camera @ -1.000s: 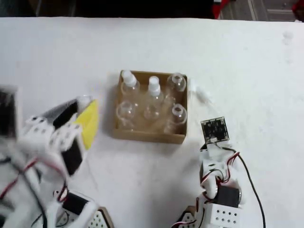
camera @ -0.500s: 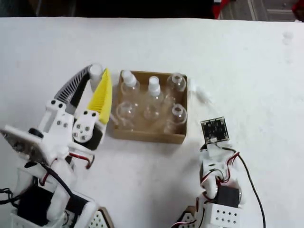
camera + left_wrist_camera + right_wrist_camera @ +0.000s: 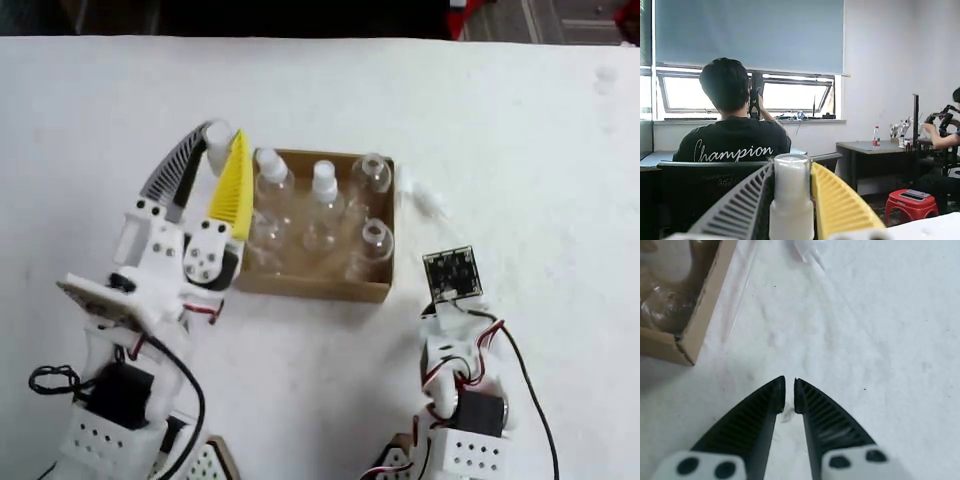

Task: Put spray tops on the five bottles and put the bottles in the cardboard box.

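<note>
Step in hand: capping, with three tops left to fit. The left tool (image 3: 226, 145) is pinching a white plastic spray top (image 3: 217, 138) and holding it just off the far-left corner of the shallow brown cardboard box (image 3: 318, 290), above the white worktop (image 3: 520, 120). All five clear plastic bottles (image 3: 324, 200) are standing in the box. The two at far left and far middle are wearing tops. Three are showing open necks — far right, near right, near left.

Next move, as a judgement: the top is needing to go over an open neck, the near-left one being closest, upright and centred before pressing down. The bottle could tip or slide, with nothing bracing it.

The left wrist view is giving the grip itself — top upright, squeezed between grey and yellow fingers (image 3: 840, 205). The high view is giving the layout, plus a second white spray top (image 3: 420, 195) lying just right of the box. The right wrist view is settling the right tool (image 3: 789, 390): tips pressed almost together, gripping nothing, over bare worktop right of the box.
</note>
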